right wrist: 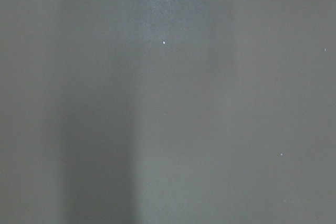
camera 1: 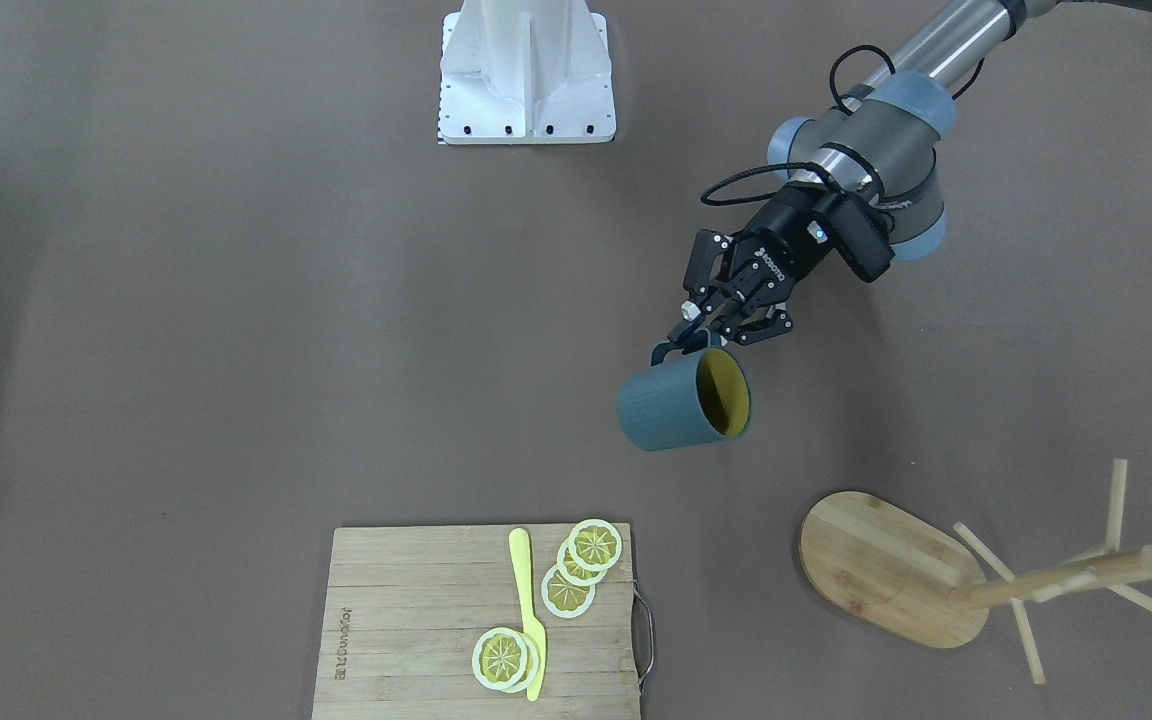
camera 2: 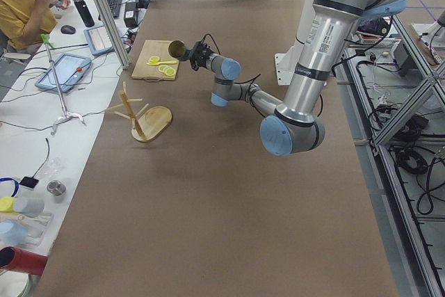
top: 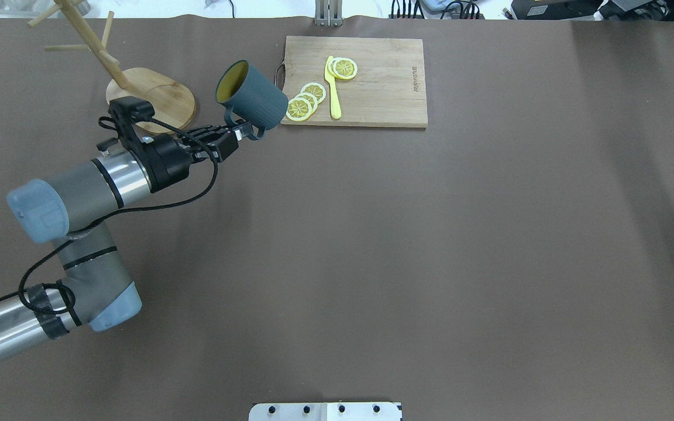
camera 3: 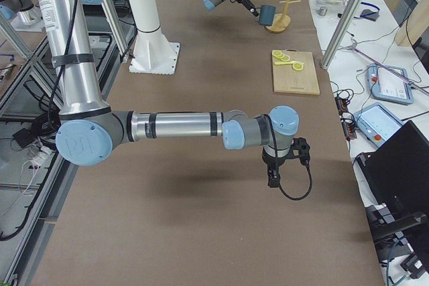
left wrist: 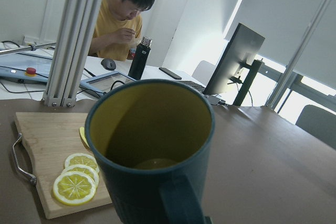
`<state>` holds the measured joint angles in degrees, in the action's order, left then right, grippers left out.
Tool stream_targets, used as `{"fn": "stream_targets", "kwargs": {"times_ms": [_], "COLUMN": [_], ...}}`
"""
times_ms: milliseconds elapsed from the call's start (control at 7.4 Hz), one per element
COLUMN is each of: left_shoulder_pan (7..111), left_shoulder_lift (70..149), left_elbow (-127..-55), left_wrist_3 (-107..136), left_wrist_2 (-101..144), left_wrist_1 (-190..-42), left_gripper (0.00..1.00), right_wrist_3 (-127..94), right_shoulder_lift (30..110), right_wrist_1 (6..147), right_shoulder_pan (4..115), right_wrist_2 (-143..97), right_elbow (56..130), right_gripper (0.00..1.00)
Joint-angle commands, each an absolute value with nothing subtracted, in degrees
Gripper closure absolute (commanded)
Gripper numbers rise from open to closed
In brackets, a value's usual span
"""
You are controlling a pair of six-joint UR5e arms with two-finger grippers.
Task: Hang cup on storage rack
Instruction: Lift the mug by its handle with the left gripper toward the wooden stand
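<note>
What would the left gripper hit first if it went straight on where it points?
Beyond the cup it holds, the left gripper points at the cutting board, near the lemon slices. Height is unclear; it might pass above.

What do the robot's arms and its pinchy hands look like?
The left arm and right arm are shiny silver tubes with grey joints and pale blue round caps. The left gripper and right gripper are black. White lettering marks the left one's body, and a black cable loops beside it.
</note>
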<state>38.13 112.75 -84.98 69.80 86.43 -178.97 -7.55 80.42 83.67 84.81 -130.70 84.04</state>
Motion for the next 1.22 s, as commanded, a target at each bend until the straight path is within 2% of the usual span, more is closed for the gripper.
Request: {"fn": "stream_targets", "kwargs": {"times_ms": [0, 135, 270, 1081], "left_shoulder_pan": [43.22, 46.72, 51.8, 58.97], "left_shoulder_lift": [112.85, 113.98, 119.04, 121.38], "left_elbow": [-84.03, -82.37, -76.7, -70.84], "left_wrist_3": [88.75, 95.3, 109.37, 141.79], "left_wrist_2": [88.77, 89.9, 96.18, 96.43], "left_wrist_1": [-179.03, -179.03, -179.21, -179.03], "left_gripper": [1.0, 1.0, 1.0, 1.0], "right_wrist_3": [-7.56, -7.65, -7.91, -7.91], "right_shoulder_lift": [80.59, 81.03, 81.56, 81.74], "right_wrist_1": [83.67, 83.67, 83.76, 83.67], "right_shoulder_pan": [84.81, 84.81, 84.81, 84.81], "right_wrist_2": [-129.73, -129.38, -129.2, -128.5], "right_elbow": [85.07, 85.86, 86.91, 87.98], "right_gripper": [0.0, 0.0, 0.0, 0.0]}}
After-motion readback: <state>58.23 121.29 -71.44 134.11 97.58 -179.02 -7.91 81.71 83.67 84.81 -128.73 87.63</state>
